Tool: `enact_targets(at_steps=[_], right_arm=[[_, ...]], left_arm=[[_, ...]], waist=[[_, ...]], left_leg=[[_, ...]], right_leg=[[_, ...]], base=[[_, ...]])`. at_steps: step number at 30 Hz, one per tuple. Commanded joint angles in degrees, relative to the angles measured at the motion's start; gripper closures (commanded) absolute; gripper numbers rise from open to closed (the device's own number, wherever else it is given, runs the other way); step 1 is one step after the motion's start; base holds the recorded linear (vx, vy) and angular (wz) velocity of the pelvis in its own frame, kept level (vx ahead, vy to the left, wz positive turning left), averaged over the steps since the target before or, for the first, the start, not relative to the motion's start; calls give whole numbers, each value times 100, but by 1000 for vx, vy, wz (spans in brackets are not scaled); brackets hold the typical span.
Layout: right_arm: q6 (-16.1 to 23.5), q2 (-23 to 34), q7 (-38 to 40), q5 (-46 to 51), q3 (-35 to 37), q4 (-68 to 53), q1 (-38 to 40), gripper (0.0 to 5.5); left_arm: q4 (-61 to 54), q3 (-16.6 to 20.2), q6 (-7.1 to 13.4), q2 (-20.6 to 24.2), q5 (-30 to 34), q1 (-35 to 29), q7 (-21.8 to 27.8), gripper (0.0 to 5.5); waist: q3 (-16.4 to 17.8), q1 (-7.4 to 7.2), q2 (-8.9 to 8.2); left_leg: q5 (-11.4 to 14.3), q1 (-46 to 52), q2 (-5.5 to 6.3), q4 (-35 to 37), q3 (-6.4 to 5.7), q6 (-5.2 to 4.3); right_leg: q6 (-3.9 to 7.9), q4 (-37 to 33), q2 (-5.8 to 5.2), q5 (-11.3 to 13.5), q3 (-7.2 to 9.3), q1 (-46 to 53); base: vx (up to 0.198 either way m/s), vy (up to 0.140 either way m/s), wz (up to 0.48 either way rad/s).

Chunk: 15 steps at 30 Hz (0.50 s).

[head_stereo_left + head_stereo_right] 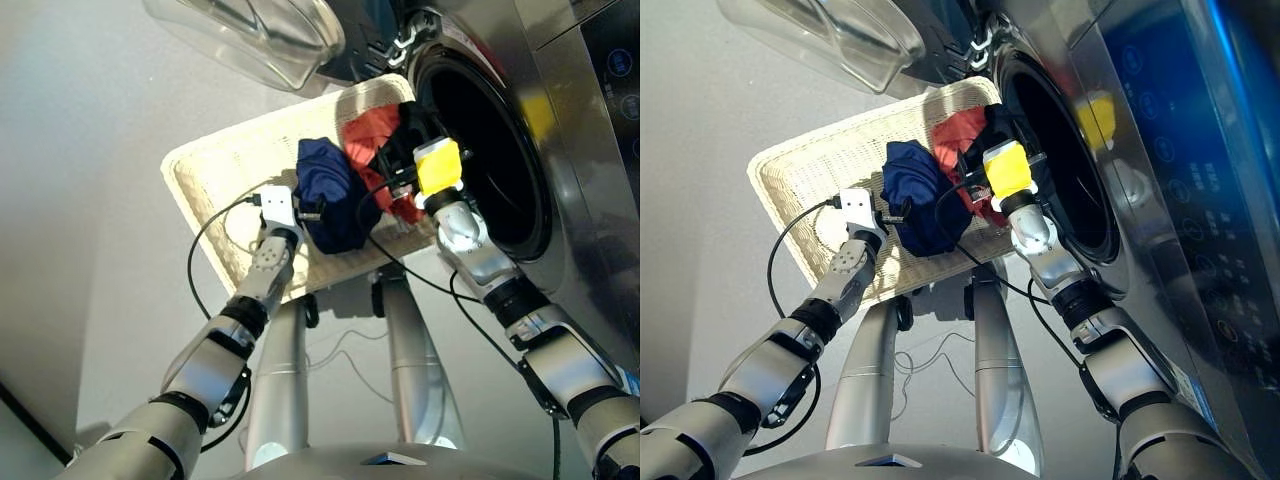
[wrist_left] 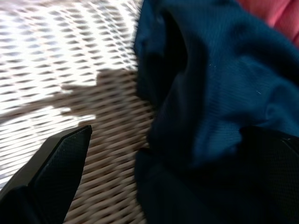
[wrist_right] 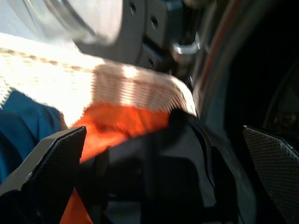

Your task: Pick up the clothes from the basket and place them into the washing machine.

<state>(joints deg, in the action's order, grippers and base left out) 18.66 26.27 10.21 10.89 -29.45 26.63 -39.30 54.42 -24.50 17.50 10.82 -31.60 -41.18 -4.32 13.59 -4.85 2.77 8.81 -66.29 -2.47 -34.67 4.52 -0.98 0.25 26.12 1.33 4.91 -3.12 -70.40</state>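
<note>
Grey floor lies under the shallow cream-white woven basket [image 1: 225, 165], set just beside the dark grey washing machine [image 1: 565, 150] with its clear glass door [image 1: 250, 35] swung open. Navy blue garment [image 1: 330, 195], coral red garment [image 1: 372, 135] and black garment [image 1: 410, 120] lie in the basket. Left gripper [image 1: 310, 213] jaws spread at the navy cloth; right gripper [image 3: 163, 182] jaws spread over the black one.

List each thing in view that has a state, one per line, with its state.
Door: swung open.
Drum: open, dark inside, no clothes seen in it.
Basket: holds all three garments at the end nearest the drum.
Navy garment: crumpled in the basket.
Red garment: in the basket, partly under the black one.
Black garment: lies on the red one.
Left gripper: open around navy cloth.
Right gripper: open over the black garment.
</note>
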Motion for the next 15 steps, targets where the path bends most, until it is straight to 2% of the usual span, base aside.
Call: enact_targets(at_steps=[1,4,6,7,8,9,12,15], right_arm=[[181,-227,-33,-304,-22,-830,47,0],[192,-311,-80,-257,-59,-904,34,0],[179,-350,-114,-207,-70,-931,59,0],[180,-362,-132,-200,-67,-966,85,0],[181,-359,-137,-205,-68,-962,104,0],[183,-374,-137,-196,-62,-955,113,0],[188,-417,-189,-181,-37,-926,194,0],[221,-470,-208,-167,-15,-870,282,0]], left_arm=[[293,-16,60,-5,384,-233,-39,0],[489,109,20,83,414,-440,-123,0],[503,139,-11,135,422,-491,-118,0],[491,136,-16,171,448,-519,-102,265],[495,136,-21,193,430,-531,-81,339],[490,140,-15,217,395,-547,-45,550],[442,138,0,196,369,-500,41,550],[438,152,38,126,309,-439,79,550]], waist=[[19,-99,-97],[43,-177,-154],[34,-210,-172],[30,-225,-179],[24,-233,-182],[15,-243,-181],[-30,-259,-178],[-116,-249,-155]], left_leg=[[193,-367,-75,-505,7,192],[325,-496,-159,-731,152,207],[351,-556,-190,-775,177,207],[354,-574,-199,-785,184,209],[360,-590,-199,-802,191,212],[365,-603,-201,-814,207,221],[380,-636,-186,-869,211,247],[359,-575,-149,-790,193,257]], right_leg=[[185,177,135,-242,315,-44],[204,255,178,-233,303,-182],[219,246,196,-208,305,-232],[222,242,197,-209,313,-250],[219,239,206,-212,322,-257],[222,237,221,-206,330,-276],[223,239,241,-176,346,-296],[213,187,211,-166,358,-233]], base=[[4,72,-223],[21,46,-257],[21,-9,-288],[11,-17,-214],[0,0,0],[0,0,0],[0,0,0],[0,0,0]])
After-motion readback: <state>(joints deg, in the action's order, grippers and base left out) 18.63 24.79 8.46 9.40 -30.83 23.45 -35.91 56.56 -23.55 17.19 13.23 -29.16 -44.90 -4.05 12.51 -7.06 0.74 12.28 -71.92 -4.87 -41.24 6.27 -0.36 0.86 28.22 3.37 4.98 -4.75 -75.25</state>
